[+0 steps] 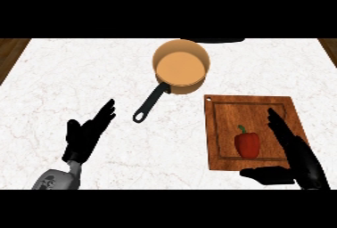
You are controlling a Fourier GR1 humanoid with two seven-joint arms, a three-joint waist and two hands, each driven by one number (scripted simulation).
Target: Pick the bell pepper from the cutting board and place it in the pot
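A red bell pepper (247, 144) with a green stem lies on the wooden cutting board (223, 111) at the right of the counter. My right hand (297, 156) hovers over the board's right side, fingers straight and pointing away, thumb spread below the pepper; it stands just right of the pepper, not touching it. An orange pot (180, 67) with a black handle (150, 103) sits further back, left of the board. My left hand (87, 133) rests open at the lower left, fingers straight.
The white marble counter (66, 80) extends to the left and back. Wooden edges (10, 51) show at the far left and right corners. A dark object (220, 40) sits at the back edge behind the pot.
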